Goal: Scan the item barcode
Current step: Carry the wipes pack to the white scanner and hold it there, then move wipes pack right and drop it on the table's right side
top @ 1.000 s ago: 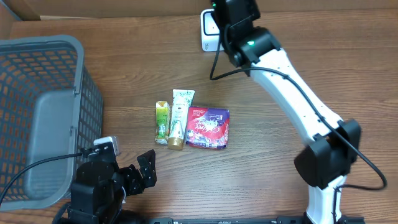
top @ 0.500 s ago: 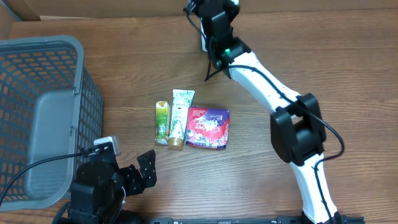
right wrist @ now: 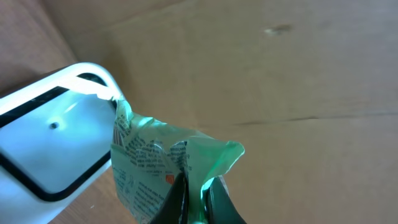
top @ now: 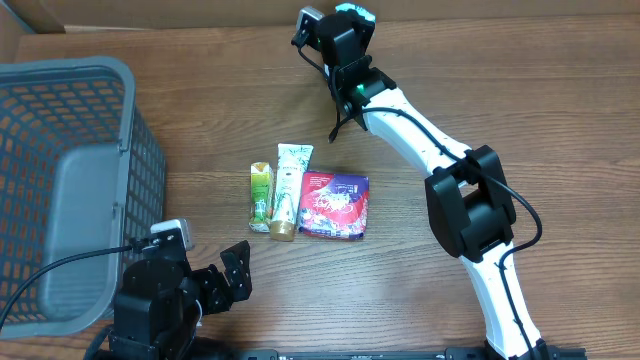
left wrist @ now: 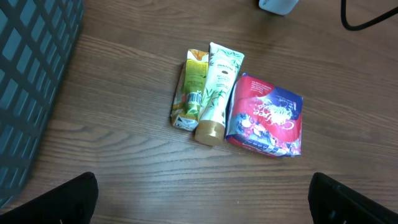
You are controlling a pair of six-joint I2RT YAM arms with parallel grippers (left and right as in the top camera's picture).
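The right pincer (right wrist: pixel 193 190) pinches a green printed sachet (right wrist: pixel 155 158) just beside the white scanner (right wrist: pixel 56 137), its printed face seemingly angled toward the scanner's window. The left pincer (left wrist: pixel 205 205), spread, sits well apart from the scanner.

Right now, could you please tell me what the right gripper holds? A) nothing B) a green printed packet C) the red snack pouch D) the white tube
B: the right wrist view shows the right gripper shut on a green printed packet beside the white scanner.
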